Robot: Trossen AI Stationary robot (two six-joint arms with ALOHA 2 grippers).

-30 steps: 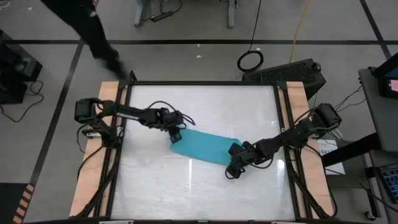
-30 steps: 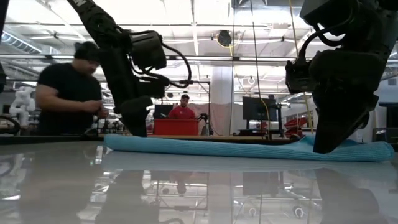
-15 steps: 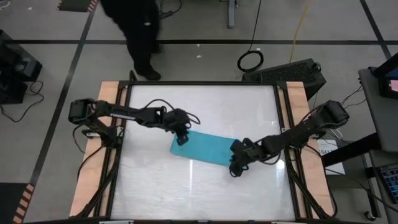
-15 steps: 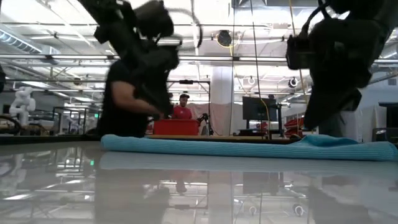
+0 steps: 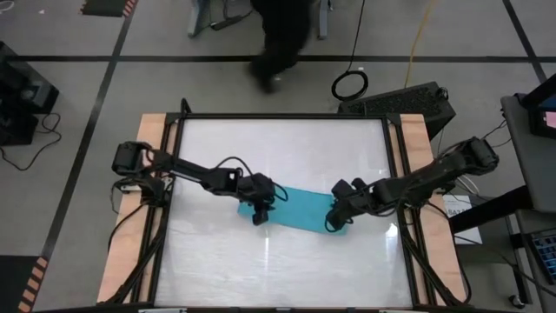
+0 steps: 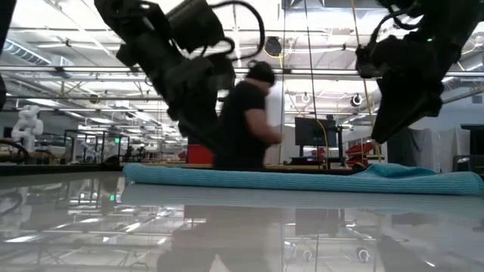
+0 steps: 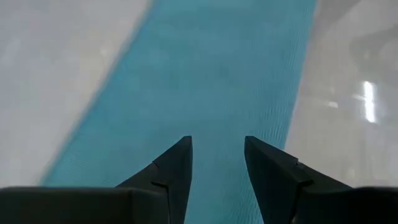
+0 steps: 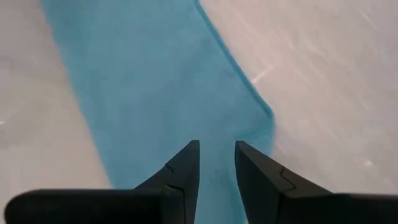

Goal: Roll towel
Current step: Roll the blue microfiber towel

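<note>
The turquoise towel (image 5: 295, 207) lies spread flat on the glossy white table as a long strip, with a small hump at its right end (image 6: 393, 171). My left gripper (image 5: 259, 217) hovers open above the towel's left end, with cloth showing between its fingertips in the left wrist view (image 7: 217, 143). My right gripper (image 5: 333, 224) hovers open above the towel's right end, its fingertips a little apart (image 8: 216, 146). In the low view both grippers (image 6: 208, 140) (image 6: 378, 136) hang clear above the towel (image 6: 302, 181).
The table has wooden side rails (image 5: 152, 139) and a dark frame. A person in dark clothes (image 5: 282, 35) passes beyond the far edge and shows behind the towel in the low view (image 6: 246, 113). Bare tabletop (image 5: 278, 269) lies near and far of the towel.
Both grippers have risen off the towel's ends. My left gripper has also gone toward the near edge and a little right along the towel's left end. My right gripper has gone slightly toward the far edge. The towel has stayed flat in place.
</note>
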